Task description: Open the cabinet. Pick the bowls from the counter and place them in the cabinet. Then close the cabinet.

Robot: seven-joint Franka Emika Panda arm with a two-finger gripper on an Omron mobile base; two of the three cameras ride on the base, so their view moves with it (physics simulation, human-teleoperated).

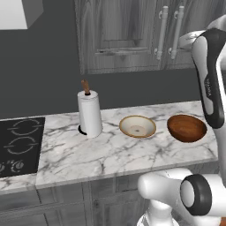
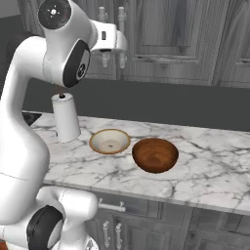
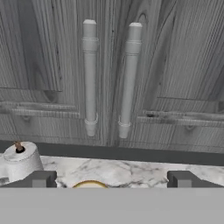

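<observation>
A dark grey wall runs behind the counter (image 1: 110,154), a long white marble slab with grey veins, and above it hangs the cabinet (image 3: 52,52), its two panelled doors both shut. I am raised in front of those doors, and my gripper (image 3: 111,179) looks straight at the pair of silver bar handles: the left handle (image 3: 89,74) and the right handle (image 3: 130,74) stand side by side at the seam, long axes running up and down, just above and ahead of my fingertips (image 3: 41,179). My fingers sit well apart, holding nothing, and from my own camera the two handles fall between them, though how far I am from the door face I cannot judge well from here. Opening comes first, so I reckon I must push forward and a little upward, settle on one bar and close across its width, then pull the door out along its arc. Nothing stands between me and the handles. Below me on the marble wait the bowls: the cream bowl (image 1: 137,126) with its tan rim and, just beside it, the reddish-brown bowl (image 1: 187,128), deeper and glossy. A paper towel roll (image 1: 90,114) stands upright to their left, near the black cooktop (image 1: 20,145), well clear of the door's swing as far as I can judge.
</observation>
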